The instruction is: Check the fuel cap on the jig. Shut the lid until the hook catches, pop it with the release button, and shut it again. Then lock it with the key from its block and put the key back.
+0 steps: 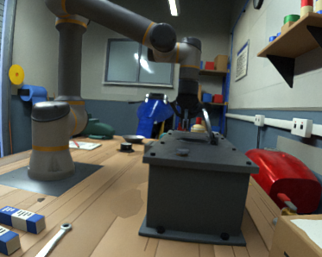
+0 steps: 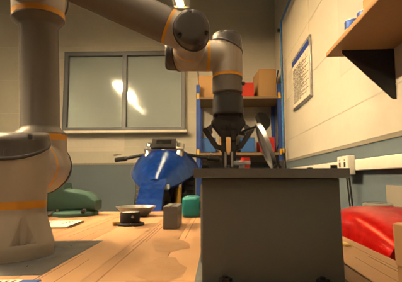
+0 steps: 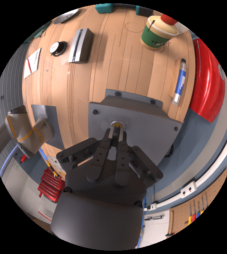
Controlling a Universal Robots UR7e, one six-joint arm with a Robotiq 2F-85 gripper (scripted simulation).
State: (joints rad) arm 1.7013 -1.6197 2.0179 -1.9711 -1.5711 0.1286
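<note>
The release button (image 3: 116, 124), a small round part with a yellow ring, sits on top of the dark grey jig (image 1: 200, 181). My gripper (image 3: 115, 134) (image 2: 229, 159) (image 1: 185, 125) is straight above it, fingers closed and holding nothing, tips down at the button. The fuel-cap lid (image 2: 265, 141) (image 1: 207, 124) stands open, tilted up on the jig's right side. A grey key block (image 3: 80, 45) (image 2: 172, 215) stands on the bench beyond the jig. I cannot make out the key in its slot.
A blue motorcycle front (image 2: 164, 173) and shelving stand behind the bench. A red fuel tank (image 1: 284, 179) lies right of the jig. A paper cup (image 3: 157, 33), a blue tube (image 3: 180, 83), a gauge (image 3: 55, 48) and a notepad (image 3: 32, 62) lie on the bench. My arm's base (image 1: 51, 142) is left.
</note>
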